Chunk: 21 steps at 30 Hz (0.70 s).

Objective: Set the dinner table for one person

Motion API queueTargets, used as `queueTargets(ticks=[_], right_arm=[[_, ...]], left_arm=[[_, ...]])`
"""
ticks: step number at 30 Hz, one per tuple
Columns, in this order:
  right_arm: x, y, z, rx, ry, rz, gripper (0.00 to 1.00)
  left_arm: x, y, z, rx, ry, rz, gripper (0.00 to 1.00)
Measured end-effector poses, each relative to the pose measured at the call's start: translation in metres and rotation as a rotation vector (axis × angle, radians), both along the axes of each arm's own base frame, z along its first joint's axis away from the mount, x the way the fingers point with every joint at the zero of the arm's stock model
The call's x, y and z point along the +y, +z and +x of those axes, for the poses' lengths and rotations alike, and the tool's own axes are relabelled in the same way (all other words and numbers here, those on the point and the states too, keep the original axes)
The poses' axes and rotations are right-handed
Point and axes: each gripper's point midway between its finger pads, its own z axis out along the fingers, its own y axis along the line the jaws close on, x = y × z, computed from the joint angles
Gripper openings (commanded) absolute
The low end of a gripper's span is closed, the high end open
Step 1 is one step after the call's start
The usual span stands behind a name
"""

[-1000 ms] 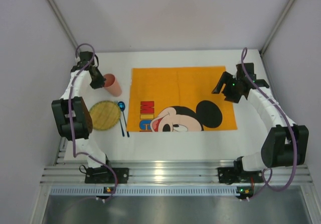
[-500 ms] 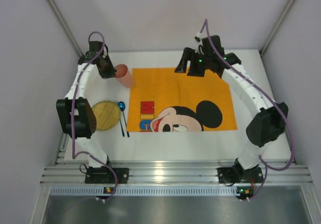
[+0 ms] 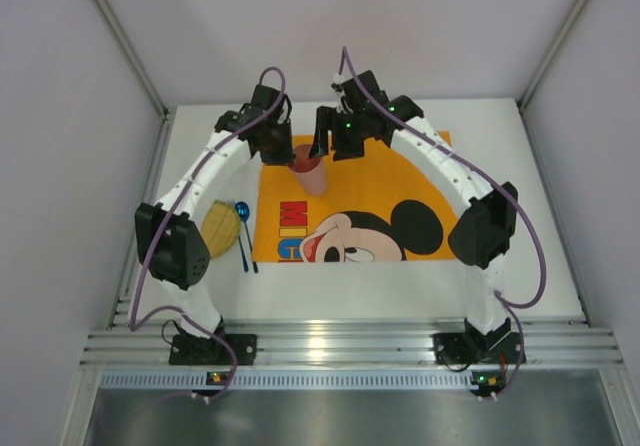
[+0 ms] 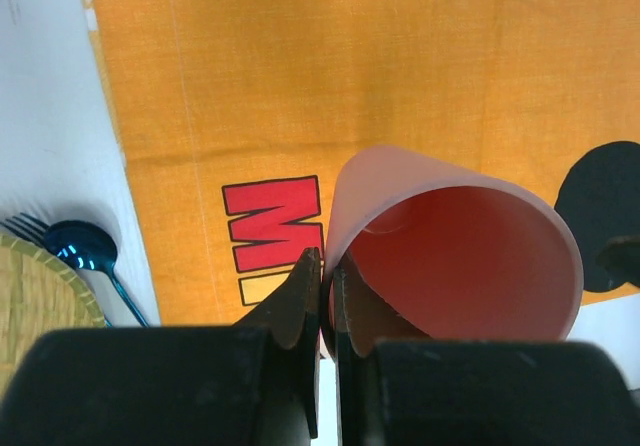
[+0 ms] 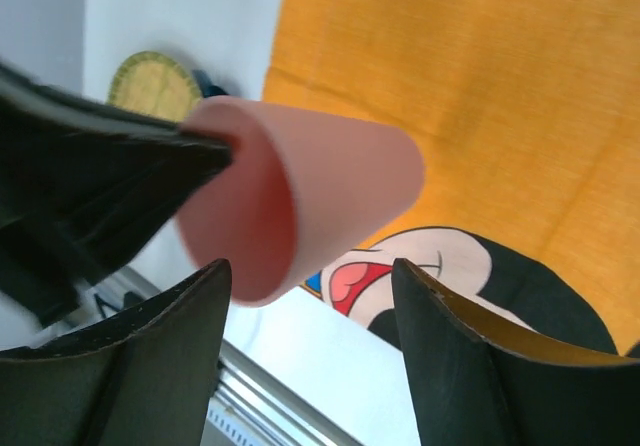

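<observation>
Pink cup (image 3: 308, 171) aloft over placemat (image 3: 370, 181) far-left corner, above counter (image 3: 350, 286). Left jaws pinch its rim wall. Right jaws wide; cup just ahead, axis tilted, base toward placemat.

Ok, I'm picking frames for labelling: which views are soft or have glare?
Top external: sharp, glare on the aluminium rail. Left wrist: placemat weave crisp, left claw dark and soft. Right wrist: pink cup and right claw blurred, placemat behind sharp.
</observation>
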Motion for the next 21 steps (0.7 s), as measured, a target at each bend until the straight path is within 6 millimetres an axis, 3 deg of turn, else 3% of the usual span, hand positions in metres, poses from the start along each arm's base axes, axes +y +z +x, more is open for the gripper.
queueTargets(ticks=[1,5,8,9,14,17,18,21], right_arm=[[-0.004,-0.004,0.000,0.004,-0.013,-0.021,0.64],[-0.011,-0.019,-0.001,0.029,-0.041,-0.064,0.40],[-0.008,-0.020,-0.005,0.025,-0.033,-0.078,0.33],[-0.008,-0.023,-0.006,0.028,-0.032,-0.088,0.24],[-0.011,-0.037,-0.008,0.058,-0.047,-0.157,0.00],[-0.016,-0.043,-0.012,0.082,-0.046,-0.198,0.00],[-0.020,-0.045,-0.013,0.080,-0.049,-0.222,0.00],[-0.033,-0.058,-0.008,0.074,-0.063,-0.293,0.00]], left_arm=[[0.001,0.005,-0.001,-0.007,0.004,0.003,0.00],[0.002,0.025,-0.004,-0.043,0.008,0.025,0.00],[-0.004,0.023,-0.013,-0.028,-0.016,0.053,0.00],[-0.006,0.023,-0.016,-0.023,-0.026,0.061,0.00],[-0.016,0.023,-0.026,-0.042,-0.047,0.133,0.00],[-0.021,0.022,-0.031,-0.053,-0.056,0.173,0.28],[-0.026,0.023,-0.033,-0.052,-0.061,0.165,0.51],[-0.038,0.036,-0.036,-0.081,-0.077,0.123,0.82]])
